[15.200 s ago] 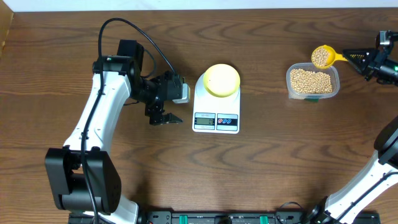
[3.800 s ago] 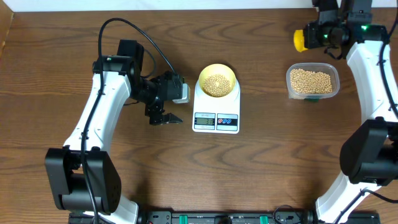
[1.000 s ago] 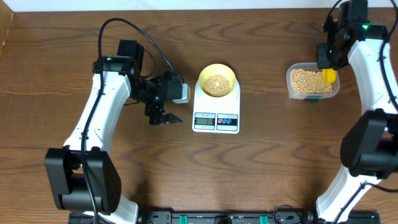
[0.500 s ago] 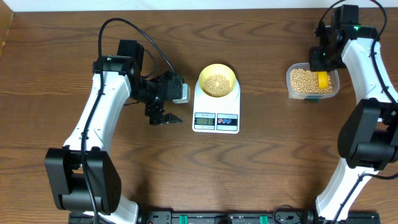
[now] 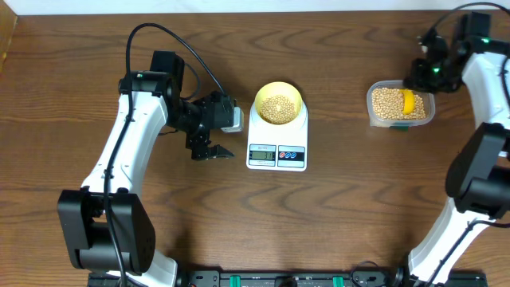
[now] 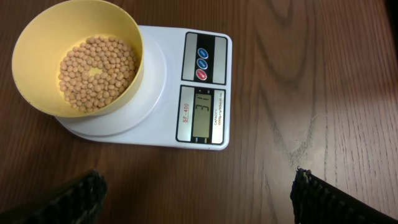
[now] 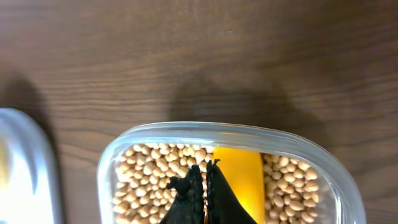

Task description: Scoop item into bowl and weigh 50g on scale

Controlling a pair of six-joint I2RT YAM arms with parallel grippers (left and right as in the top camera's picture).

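The pale-yellow bowl [image 5: 297, 93] stands on the white scale [image 5: 257, 130] and holds a layer of tan grains [image 5: 277, 107]. In the left wrist view the bowl [image 6: 134, 43] sits on the scale [image 6: 205, 93], whose display is lit. My left gripper [image 5: 212, 153] hangs open just left of the scale, nothing between its fingers [image 6: 87, 190]. At the far right, my right gripper [image 5: 417, 83] is shut on the yellow scoop [image 5: 409, 102], which dips into the grains [image 7: 149, 174] in the clear container [image 7: 186, 127]. The scoop [image 7: 239, 180] lies among the beans.
The clear container [image 5: 372, 94] sits on the wooden table right of the scale. Cables and a black rail run along the front edge [image 5: 287, 279]. The white wall edge is at the back.
My right gripper has carried the scoop down into the container's grains and swung its wrist to the right. The left arm, bowl and scale have not moved.
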